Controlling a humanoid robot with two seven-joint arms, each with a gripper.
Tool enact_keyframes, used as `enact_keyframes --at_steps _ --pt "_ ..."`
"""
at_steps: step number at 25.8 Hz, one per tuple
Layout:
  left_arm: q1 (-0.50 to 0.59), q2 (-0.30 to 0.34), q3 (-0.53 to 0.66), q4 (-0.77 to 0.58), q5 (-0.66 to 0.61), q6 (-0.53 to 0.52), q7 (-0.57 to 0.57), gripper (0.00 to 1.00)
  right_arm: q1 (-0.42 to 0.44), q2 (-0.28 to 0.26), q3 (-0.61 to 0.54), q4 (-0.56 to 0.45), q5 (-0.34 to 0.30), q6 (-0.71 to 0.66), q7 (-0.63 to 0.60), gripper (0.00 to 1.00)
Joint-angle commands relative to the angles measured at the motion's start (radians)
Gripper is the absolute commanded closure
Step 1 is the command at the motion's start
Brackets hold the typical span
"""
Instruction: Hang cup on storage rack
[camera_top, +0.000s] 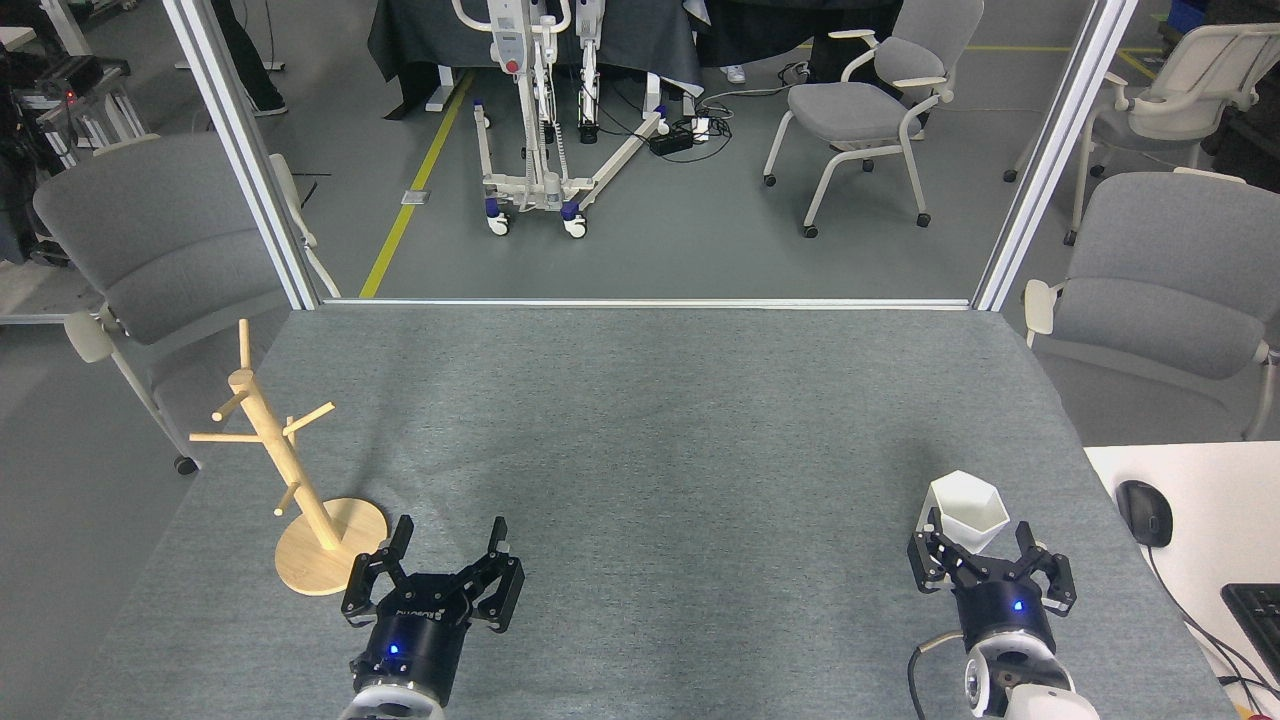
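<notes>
Reaching with my right gripper (978, 539), fingers spread around the cup (966, 508); my left gripper (448, 535) released beside the storage rack (290, 470).

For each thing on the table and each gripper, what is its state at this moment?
cup: upright on the table, mouth up, not hung, between the right fingers.
storage rack: standing on its round base, all pegs bare.
left gripper: open, holding nothing, beside the rack base.
right gripper: open, fingers either side of the cup; whether they touch it, I cannot tell.
</notes>
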Motion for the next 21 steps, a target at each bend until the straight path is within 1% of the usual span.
enact_keyframes --at_steps 1,7,21 --pt "0.0 -0.001 0.0 0.004 0.0 0.001 -0.001 0.01 -0.005 -0.001 0.0 0.005 0.0 0.0 0.0 0.0" --pt "0.0 -0.001 0.001 0.022 -0.002 0.001 -0.001 0.01 -0.028 0.002 0.01 0.04 0.0 0.002 0.0 0.0" --pt "-0.001 0.002 0.001 0.054 -0.002 0.001 -0.001 0.01 -0.034 0.007 0.013 0.048 0.0 0.0 0.0 0.0"
